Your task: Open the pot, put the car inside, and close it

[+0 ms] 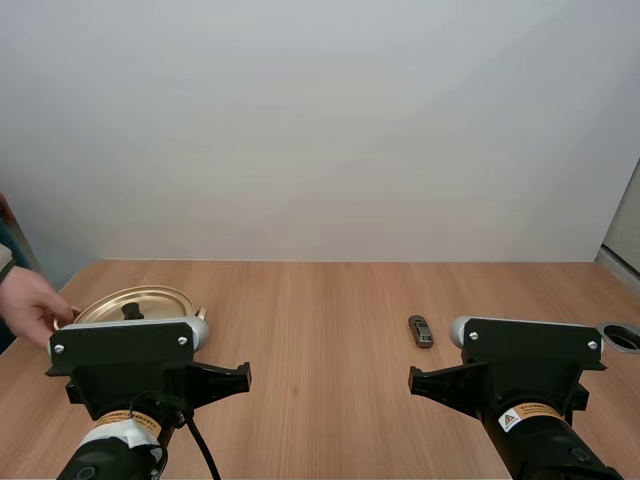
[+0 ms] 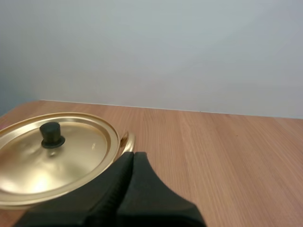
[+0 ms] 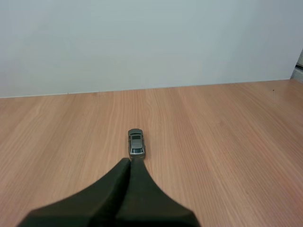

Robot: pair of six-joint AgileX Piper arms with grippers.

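A gold pot with its lid on and a black knob stands at the table's left side, just beyond my left arm. My left gripper is shut, its tips beside the pot's handle and apart from it. A small grey toy car lies on the bare wood right of centre. My right gripper is shut, its tips well above the table, back from the car and pointing at it.
A person's hand rests at the pot's left rim, at the table's left edge. A round hole with a metal rim sits at the table's far right. Bare wood lies between pot and car.
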